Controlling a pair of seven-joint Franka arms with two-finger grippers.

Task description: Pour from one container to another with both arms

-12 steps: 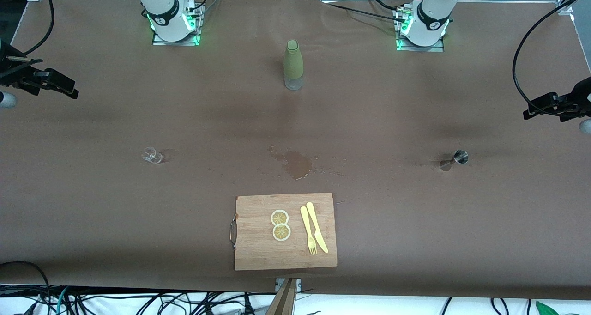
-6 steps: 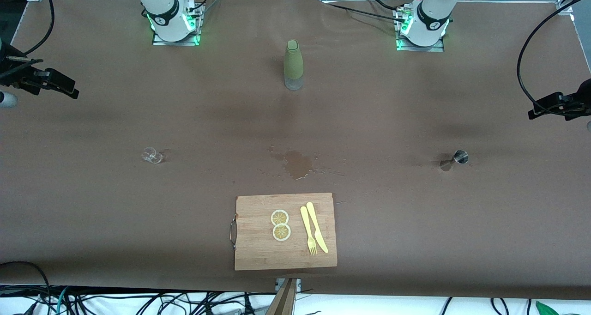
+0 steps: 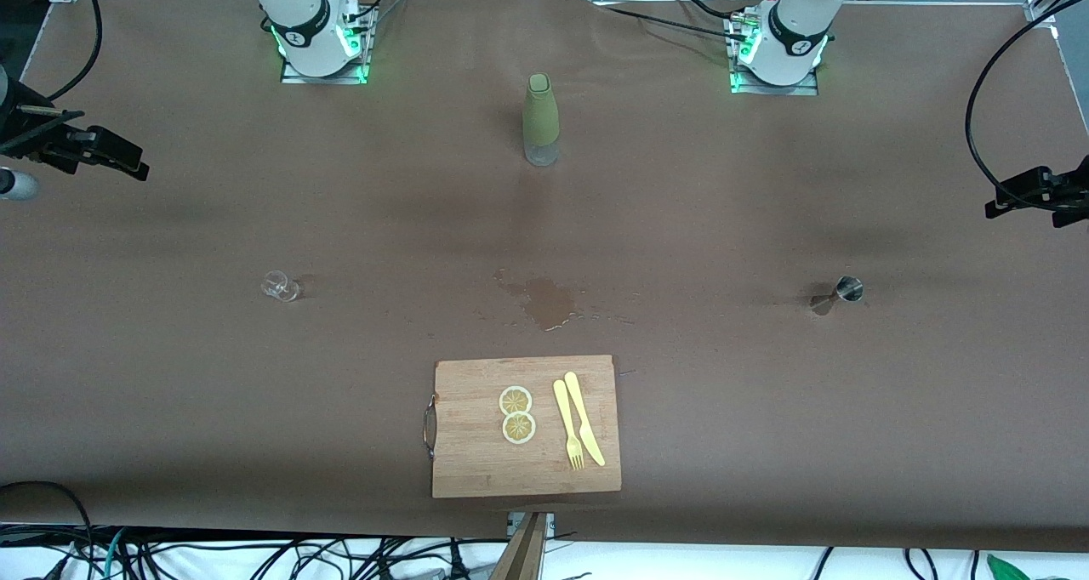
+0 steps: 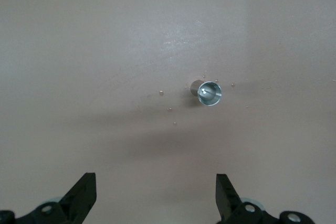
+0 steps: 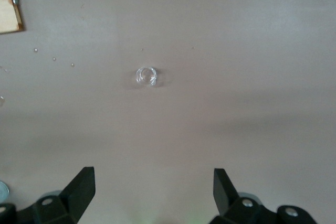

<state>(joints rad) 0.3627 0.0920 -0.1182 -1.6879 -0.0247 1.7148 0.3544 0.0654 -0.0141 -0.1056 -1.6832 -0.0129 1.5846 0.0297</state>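
While both hands hung wide open and empty, left hand [image 4: 155,198] over the metal jigger [image 4: 210,93], right hand [image 5: 152,195] over the small glass [image 5: 146,75], I feared a high pinch tipping either; the spill [image 3: 549,301] sat at the board's [image 3: 476,461] twelve o'clock.

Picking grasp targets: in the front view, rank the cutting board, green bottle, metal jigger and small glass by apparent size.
1. cutting board, by far the largest.
2. green bottle.
3. small glass and metal jigger: both tiny and look about alike, so I won't rank them.
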